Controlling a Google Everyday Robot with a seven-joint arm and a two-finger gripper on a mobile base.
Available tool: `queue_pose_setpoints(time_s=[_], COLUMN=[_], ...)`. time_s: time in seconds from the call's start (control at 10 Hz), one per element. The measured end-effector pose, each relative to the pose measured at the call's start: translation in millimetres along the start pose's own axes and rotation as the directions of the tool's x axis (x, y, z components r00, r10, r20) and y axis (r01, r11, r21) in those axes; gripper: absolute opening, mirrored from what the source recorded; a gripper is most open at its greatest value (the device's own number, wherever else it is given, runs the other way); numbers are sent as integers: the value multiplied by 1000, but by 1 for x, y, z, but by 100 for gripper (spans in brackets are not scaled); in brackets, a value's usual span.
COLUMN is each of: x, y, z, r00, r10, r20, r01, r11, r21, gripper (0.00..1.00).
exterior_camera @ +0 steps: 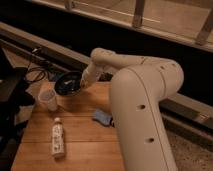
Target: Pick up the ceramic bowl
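Note:
The ceramic bowl (68, 83) is dark and glossy, and it sits tilted at the back left of the wooden table (80, 145), raised a little off the wood. My gripper (83, 81) is at the bowl's right rim and grips it. The white arm reaches in from the right and hides the rim where the fingers hold it.
A small translucent white cup (48, 99) stands just left and in front of the bowl. A white bottle (58, 139) stands upright near the front left. A blue cloth (102, 117) lies beside the arm. Black cables (36, 74) and dark equipment (10, 92) are at the left.

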Motion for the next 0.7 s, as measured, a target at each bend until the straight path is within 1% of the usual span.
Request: queue_pose_setpoints(time_s=[0.3, 0.7], x=[0, 1], y=[5, 10], z=[-9, -16], r00=[1000, 1000], r10=[-5, -9], r20=[2, 3], r01=[5, 9], r11=[1000, 1000], r21=[-3, -5], gripper=[3, 3])
